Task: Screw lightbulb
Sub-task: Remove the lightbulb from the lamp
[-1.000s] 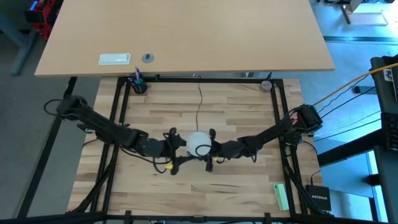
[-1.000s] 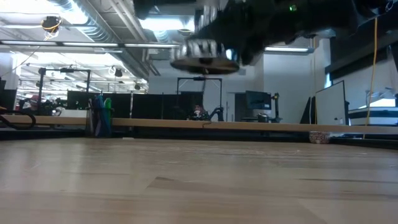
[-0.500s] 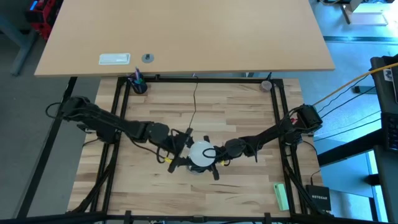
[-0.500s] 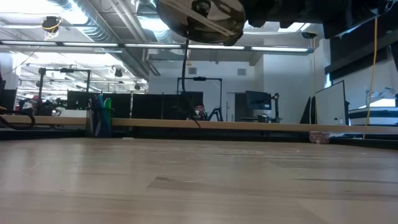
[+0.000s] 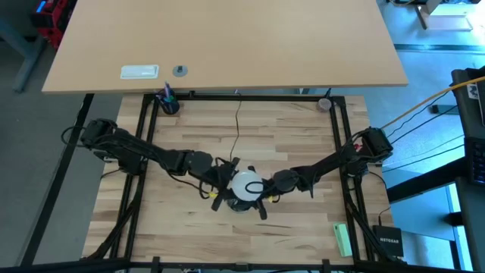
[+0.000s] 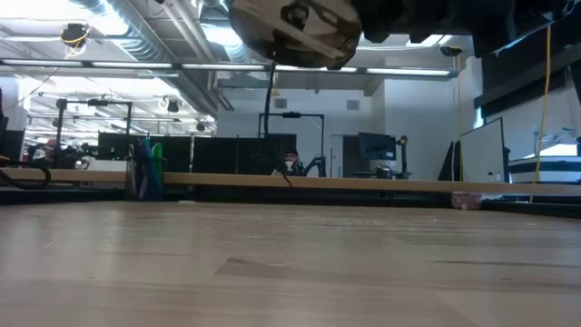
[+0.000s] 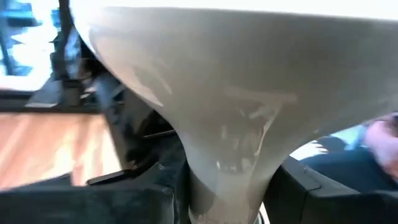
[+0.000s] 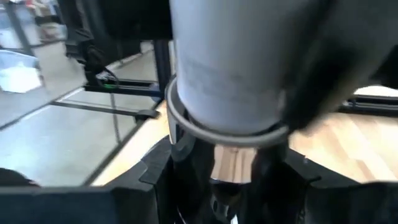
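- Centrally, the lightbulb (image 5: 244,184) is held up off the wooden worktop (image 5: 189,136), between the two grippers and nearer the worktop's front edge than its back edge.
- Its dome is frosted white and rounded; in the left wrist view the lightbulb (image 7: 236,112) narrows down to a slim neck.
- Under it sits the round silver socket (image 6: 292,27), seen from below in the low view, with a thin black cord (image 5: 238,125) running toward the back edge.
- Left gripper (image 5: 224,182): fingers pressed together on the bulb's neck.
- Right gripper (image 5: 261,189): jaws pinch the socket (image 8: 227,81) from the other side.
- A black box (image 5: 389,241) past the worktop's front right corner reads "NETGEAR".
- A green block (image 5: 342,239) lies at the front right corner.
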You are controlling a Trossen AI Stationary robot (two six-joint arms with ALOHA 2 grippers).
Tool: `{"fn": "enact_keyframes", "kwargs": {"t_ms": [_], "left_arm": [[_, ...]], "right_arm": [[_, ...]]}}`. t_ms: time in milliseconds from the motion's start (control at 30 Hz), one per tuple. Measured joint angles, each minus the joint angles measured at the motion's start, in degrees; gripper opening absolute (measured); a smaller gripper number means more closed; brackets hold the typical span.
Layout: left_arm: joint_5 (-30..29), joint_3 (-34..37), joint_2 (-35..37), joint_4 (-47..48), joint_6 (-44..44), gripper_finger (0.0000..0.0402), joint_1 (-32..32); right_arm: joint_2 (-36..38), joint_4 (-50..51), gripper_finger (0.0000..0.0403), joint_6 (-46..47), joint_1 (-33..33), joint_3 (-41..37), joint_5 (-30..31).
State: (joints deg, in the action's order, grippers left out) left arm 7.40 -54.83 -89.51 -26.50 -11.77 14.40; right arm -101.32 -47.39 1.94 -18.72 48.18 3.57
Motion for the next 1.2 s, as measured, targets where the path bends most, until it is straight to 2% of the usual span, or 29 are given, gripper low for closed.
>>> {"fn": "enact_keyframes", "kwargs": {"t_ms": [100,200,433,500,567,667,800,867,967,1033,1200], "left_arm": [[-6.1,0.0,0.1,2.9,-0.5,0.013,1.2],[-15.2,-0.1,0.1,5.0,-1.8,0.013,3.5],[-51.5,-0.1,-1.7,5.7,-7.5,0.013,10.4],[-57.8,-0.2,-3.5,4.0,-10.1,0.013,11.0],[-61.3,-0.2,-5.8,0.4,-11.4,0.013,11.1],[-63.8,-0.8,-9.5,-4.6,-11.8,0.013,10.7],[-64.1,-2.4,-11.0,-4.7,-9.3,0.013,10.2],[-63.5,-2.6,-10.5,-4.7,-6.8,0.0145,10.3],[-59.4,-2.7,-8.0,-0.9,-6.0,0.0203,10.6],[-54.5,-2.7,-5.2,4.2,-8.2,0.0238,10.7],[-42.3,-2.8,2.4,18.3,-13.3,0.0279,10.7]], "right_arm": [[-0.1,1.9,0.0176,0.4,0.0,0.0,3.3],[-0.1,4.3,0.0176,1.7,-0.1,0.0,7.5],[-0.1,5.9,0.0176,3.9,-0.1,0.0,24.6],[-0.2,6.7,0.0176,4.8,-0.1,0.0,28.8],[-0.2,7.9,0.0176,5.8,-0.1,0.0,31.0],[-0.2,10.1,0.0176,7.6,-0.1,-0.2,33.1],[-0.2,12.2,0.0176,8.3,-0.1,-0.2,34.8],[-0.1,12.7,0.0176,7.7,-0.1,-0.1,34.6],[0.0,12.5,0.0176,5.3,0.0,0.0,32.4],[0.0,12.5,0.0176,4.6,0.0,0.0,30.9],[0.0,11.0,0.0176,3.2,0.0,0.0,24.0]]}}
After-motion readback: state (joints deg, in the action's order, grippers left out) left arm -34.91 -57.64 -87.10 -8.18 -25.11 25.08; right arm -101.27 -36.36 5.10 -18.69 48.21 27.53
